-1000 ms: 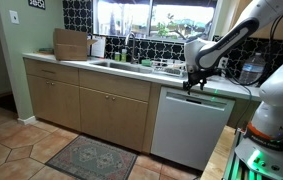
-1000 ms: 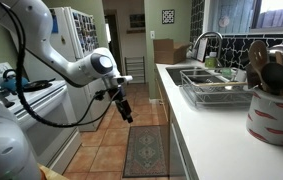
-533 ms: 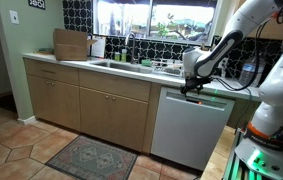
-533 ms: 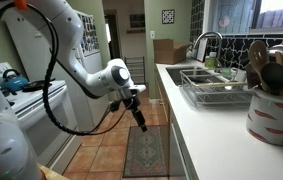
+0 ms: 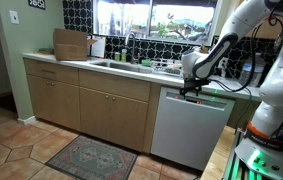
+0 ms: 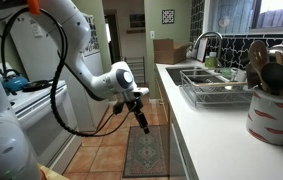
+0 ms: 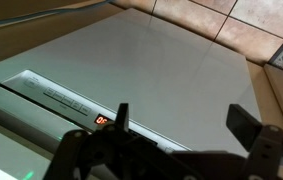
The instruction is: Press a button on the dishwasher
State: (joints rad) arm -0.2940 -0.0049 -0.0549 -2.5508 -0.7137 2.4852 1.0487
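Observation:
The dishwasher (image 5: 186, 128) is a flat white panel under the counter, right of the tan cabinets. In the wrist view its front (image 7: 171, 60) fills the frame, with a narrow control band (image 7: 56, 98) along its top and a small red lit display (image 7: 102, 119). My gripper (image 5: 189, 90) hangs at the dishwasher's top edge, fingers pointing down. It also shows in an exterior view (image 6: 144, 124) next to the counter front. In the wrist view the gripper (image 7: 184, 125) is open and empty, its fingers spread just in front of the control band. I cannot tell whether it touches.
Tan cabinet doors (image 5: 81, 105) stand beside the dishwasher. A sink (image 6: 196, 74), a dish rack (image 6: 221, 92) and a utensil crock (image 6: 273, 105) sit on the counter. A rug (image 5: 91, 157) lies on the tiled floor. A cardboard box (image 5: 71, 43) stands at the counter's far end.
The gripper has moved down and in towards the dishwasher's top edge over the last second. Since half a second ago it has hardly shifted.

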